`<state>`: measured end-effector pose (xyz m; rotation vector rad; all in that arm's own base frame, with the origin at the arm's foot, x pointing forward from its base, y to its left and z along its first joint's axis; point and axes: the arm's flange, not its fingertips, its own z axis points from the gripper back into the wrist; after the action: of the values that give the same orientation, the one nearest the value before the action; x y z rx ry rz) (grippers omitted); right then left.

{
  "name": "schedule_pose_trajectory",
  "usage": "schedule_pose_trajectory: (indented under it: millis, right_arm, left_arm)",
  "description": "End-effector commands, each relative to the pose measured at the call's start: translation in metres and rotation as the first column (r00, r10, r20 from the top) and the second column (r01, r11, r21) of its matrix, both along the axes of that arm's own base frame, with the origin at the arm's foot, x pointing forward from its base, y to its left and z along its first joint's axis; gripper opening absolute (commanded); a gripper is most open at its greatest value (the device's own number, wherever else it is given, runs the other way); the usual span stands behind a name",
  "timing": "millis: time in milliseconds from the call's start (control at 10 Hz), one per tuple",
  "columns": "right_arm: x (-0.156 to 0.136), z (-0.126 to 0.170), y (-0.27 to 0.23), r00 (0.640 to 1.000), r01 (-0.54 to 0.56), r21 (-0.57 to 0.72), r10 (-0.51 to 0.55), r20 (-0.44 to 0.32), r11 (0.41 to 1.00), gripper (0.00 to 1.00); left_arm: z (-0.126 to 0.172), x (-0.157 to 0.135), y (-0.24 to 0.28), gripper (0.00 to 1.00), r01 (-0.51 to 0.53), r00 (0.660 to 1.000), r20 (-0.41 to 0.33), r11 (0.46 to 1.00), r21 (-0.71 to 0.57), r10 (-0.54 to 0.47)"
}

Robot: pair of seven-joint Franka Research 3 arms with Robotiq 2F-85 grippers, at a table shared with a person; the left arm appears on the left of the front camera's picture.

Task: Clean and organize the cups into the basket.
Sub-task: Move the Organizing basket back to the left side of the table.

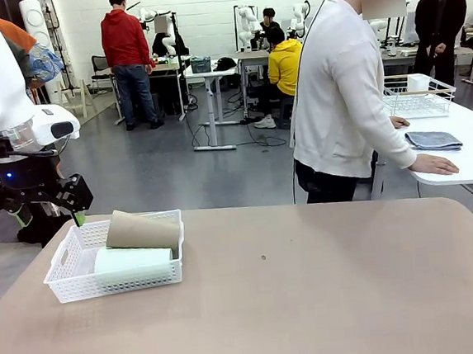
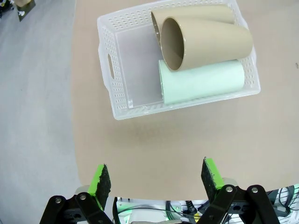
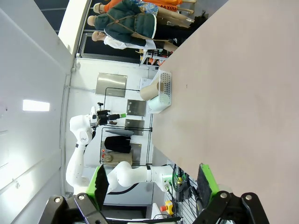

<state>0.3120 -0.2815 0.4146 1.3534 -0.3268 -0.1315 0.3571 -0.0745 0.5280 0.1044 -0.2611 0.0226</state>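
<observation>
A: Green pads up close, left claw [image 2: 153,179] spread apart, nothing between them, hanging over the table [image 2: 187,149] edge.

B: Basket?

A: Basket [image 2: 122,100] sits ahead of the left claw, well apart from it. Three cups lying on their sides inside: mint cup [image 2: 202,84] nearest the claw, a tan cup [image 2: 208,45] resting partly on top of it, second tan cup [image 2: 196,16] farthest off, against the far wall.

B: Right claw?

A: Right claw [image 3: 152,179] also spread apart and empty, over bare table, basket far ahead of it.

B: So task looks basically done?

A: Judging by this, yes, all visible cups are in. Person [image 1: 345,93] stands at the far side, hand on another table by a folded cloth [image 1: 434,140] and wire rack [image 1: 417,97].

B: Risks?

A: Top tan cup is stacked and round, so a nudge to the basket from the left claw could roll it off or over the low wall. Basket is also close to the table edge; a push could slide it off.
</observation>
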Motion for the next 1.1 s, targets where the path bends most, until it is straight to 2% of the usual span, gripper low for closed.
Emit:
schedule_pose_trajectory:
  millis: [0, 600, 700, 800, 1000]
  right_arm:
    - [0.000, 0.000, 0.001, 1.000, 0.005, -0.010, -0.005, 0.001, 1.000, 1.00]
    - [0.000, 0.000, 0.001, 1.000, 0.005, -0.010, -0.005, 0.001, 1.000, 1.00]
    - [0.000, 0.000, 0.001, 1.000, 0.005, -0.010, -0.005, 0.001, 1.000, 1.00]
    - [0.000, 0.000, 0.001, 1.000, 0.005, -0.010, -0.005, 0.001, 1.000, 1.00]
    - [0.000, 0.000, 0.001, 1.000, 0.005, -0.010, -0.005, 0.001, 1.000, 1.00]
  left_arm:
    - [0.002, 0.002, 0.000, 1.00, 0.009, 1.000, 0.003, 1.000, -0.002, -0.009]
    - [0.000, 0.000, 0.000, 1.00, 0.000, 1.000, 0.000, 1.000, 0.000, 0.000]
    - [0.020, 0.015, 0.044, 1.00, 0.036, 0.988, -0.137, 0.969, -0.243, -0.071]
    - [0.020, 0.018, 0.086, 1.00, 0.049, 0.967, -0.202, 0.889, -0.456, -0.157]
    - [0.012, 0.039, 0.169, 1.00, 0.084, 0.942, -0.165, 0.682, -0.726, -0.292]
